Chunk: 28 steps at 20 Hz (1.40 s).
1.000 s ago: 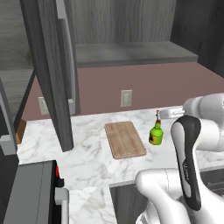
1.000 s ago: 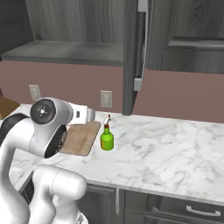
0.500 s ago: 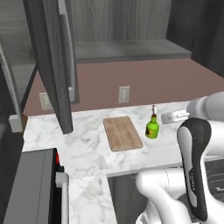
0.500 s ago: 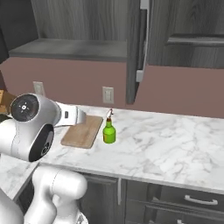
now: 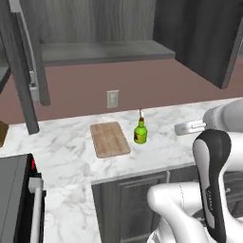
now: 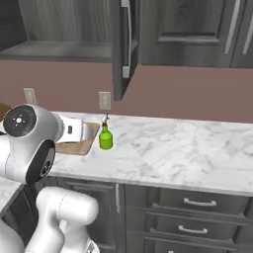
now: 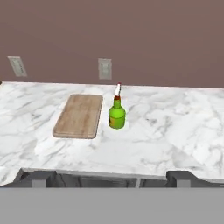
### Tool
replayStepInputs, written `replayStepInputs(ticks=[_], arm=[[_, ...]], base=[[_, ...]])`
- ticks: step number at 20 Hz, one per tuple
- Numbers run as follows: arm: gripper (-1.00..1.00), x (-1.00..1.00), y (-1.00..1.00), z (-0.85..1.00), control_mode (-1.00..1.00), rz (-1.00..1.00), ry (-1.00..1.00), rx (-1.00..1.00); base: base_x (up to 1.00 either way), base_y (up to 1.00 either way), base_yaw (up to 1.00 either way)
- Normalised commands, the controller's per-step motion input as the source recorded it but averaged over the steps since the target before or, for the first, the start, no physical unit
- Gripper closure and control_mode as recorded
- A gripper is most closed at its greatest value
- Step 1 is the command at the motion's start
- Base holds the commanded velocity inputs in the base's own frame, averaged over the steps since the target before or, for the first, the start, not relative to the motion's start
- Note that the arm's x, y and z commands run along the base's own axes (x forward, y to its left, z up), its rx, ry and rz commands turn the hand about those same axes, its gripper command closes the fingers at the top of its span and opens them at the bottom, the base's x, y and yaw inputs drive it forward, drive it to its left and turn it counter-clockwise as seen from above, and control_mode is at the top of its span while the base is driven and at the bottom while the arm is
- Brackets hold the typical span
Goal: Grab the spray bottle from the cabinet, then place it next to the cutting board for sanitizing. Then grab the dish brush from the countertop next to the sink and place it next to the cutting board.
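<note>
The green spray bottle [image 5: 139, 135] [image 6: 105, 139] [image 7: 116, 116] stands upright on the white marble countertop [image 5: 66, 142] [image 6: 178, 153], just right of the wooden cutting board [image 5: 109, 138] [image 6: 74, 146] [image 7: 80, 115]. Above, the dark cabinet [image 5: 104, 50] [image 6: 59, 49] has its door [image 5: 23, 71] [image 6: 123, 44] swung open over a bare grey shelf. My gripper [image 5: 182, 128] [image 6: 91, 131] [image 7: 109, 177] is open and holds nothing. It hangs back from the counter's front edge, pointing at the bottle. The dish brush and the sink are out of view.
Wall outlets [image 5: 112, 98] [image 6: 104, 100] sit on the brown backsplash. Drawer fronts with handles [image 6: 197, 202] run below the counter. A dark countertop oven fills the lower left. Closed upper cabinets [image 6: 197, 29] hang at the right.
The whole scene has slid left in both base views, so the base has driven to the right. The bottle and board stay put on the counter. The gripper stays open.
</note>
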Motion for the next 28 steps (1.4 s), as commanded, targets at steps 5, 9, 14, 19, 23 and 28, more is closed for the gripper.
replayStepInputs(ticks=[5,9,14,19,23,28], arm=[[-1.0,0.0,0.0,0.0,1.0,0.0,0.0,0.0],[-1.0,0.0,0.0,0.0,1.0,0.0,0.0,0.0],[-1.0,0.0,0.0,0.0,1.0,0.0,0.0,0.0],[-1.0,0.0,0.0,0.0,1.0,0.0,0.0,0.0],[-1.0,0.0,0.0,0.0,1.0,0.0,0.0,0.0],[-1.0,0.0,0.0,0.0,1.0,0.0,0.0,0.0]], base=[[0.28,-1.0,-0.35],[0.44,-1.0,-0.39],[0.17,-1.0,-0.57],[0.08,-1.0,-0.67],[0.08,-0.99,-0.69],[0.38,-0.77,-0.66]])
